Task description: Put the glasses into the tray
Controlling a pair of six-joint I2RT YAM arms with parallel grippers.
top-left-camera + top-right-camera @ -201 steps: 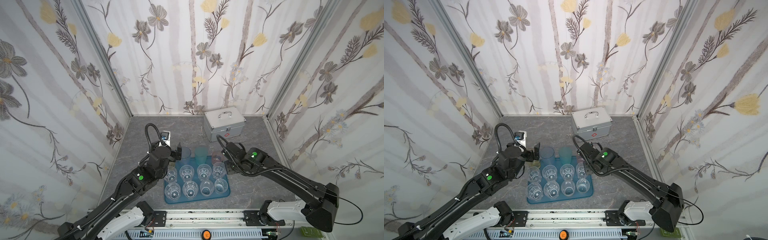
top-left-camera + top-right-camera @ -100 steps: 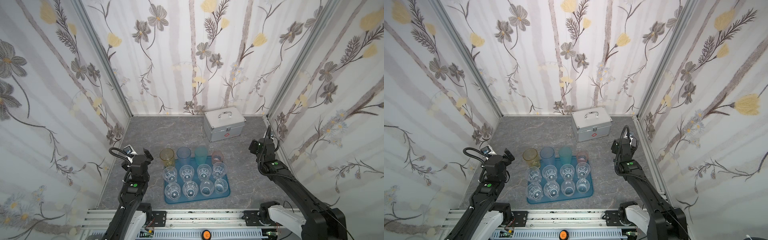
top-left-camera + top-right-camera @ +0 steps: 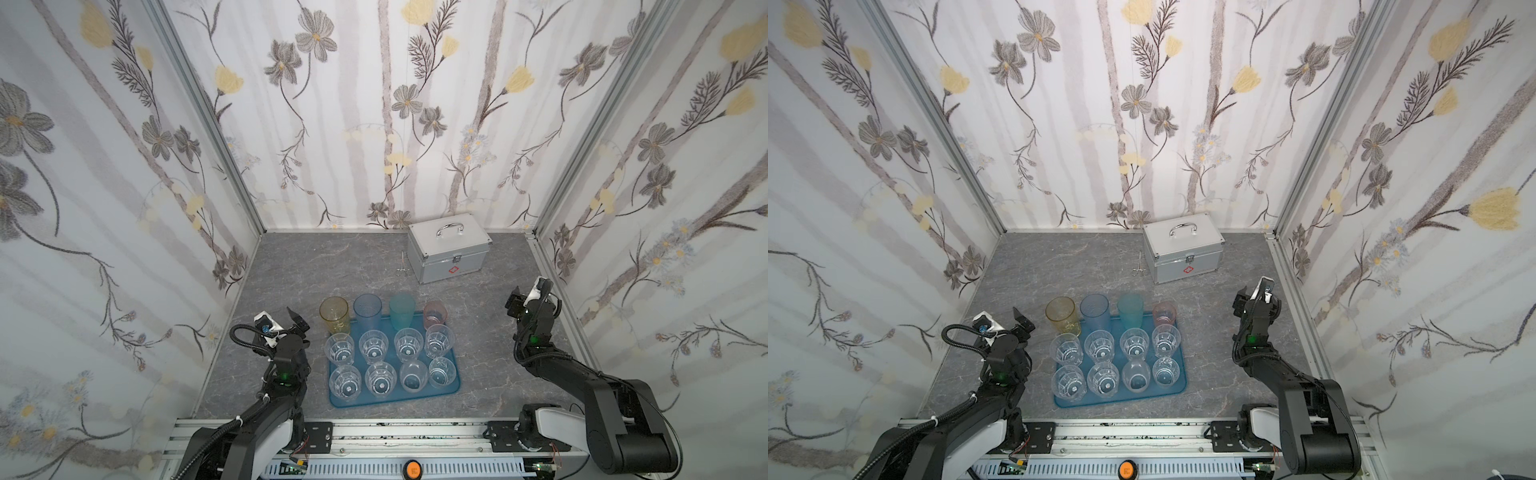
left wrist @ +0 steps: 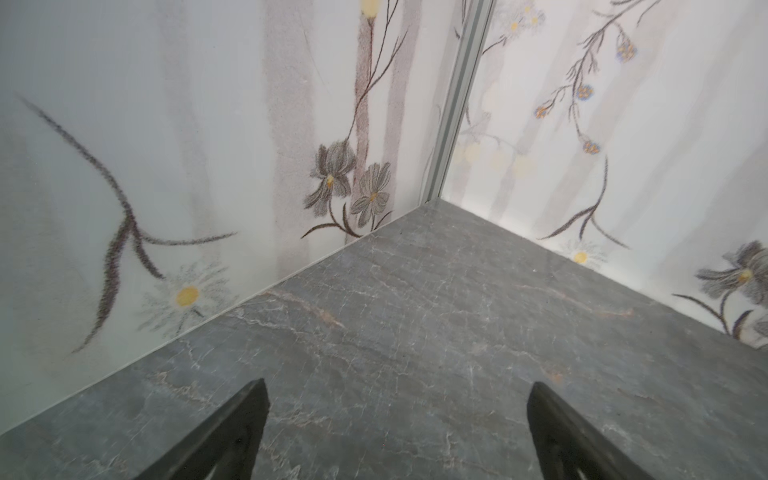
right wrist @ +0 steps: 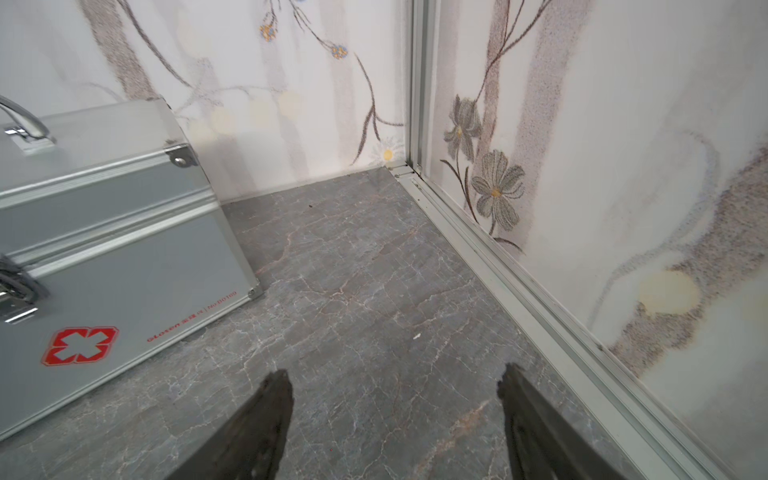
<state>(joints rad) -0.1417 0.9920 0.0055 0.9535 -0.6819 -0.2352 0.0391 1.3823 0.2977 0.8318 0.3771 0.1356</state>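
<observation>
Left hand is spread wide and holds nothing, near the tray at its 9 o'clock. Right hand is spread too and empty, well apart at 3 o'clock. Eight clear glasses stand in the tray. Four colored ones line its 12 o'clock edge. The job looks almost done.

The yellow glass at 11 o'clock is the one to check. If it stands on the tabletop, the left hand should pinch it low, lift it straight up and set it inside, clear of its neighbor. The colored ones hide the tray's far rim, so I cannot tell. A thin metal tool by the silver case is too small to name.
</observation>
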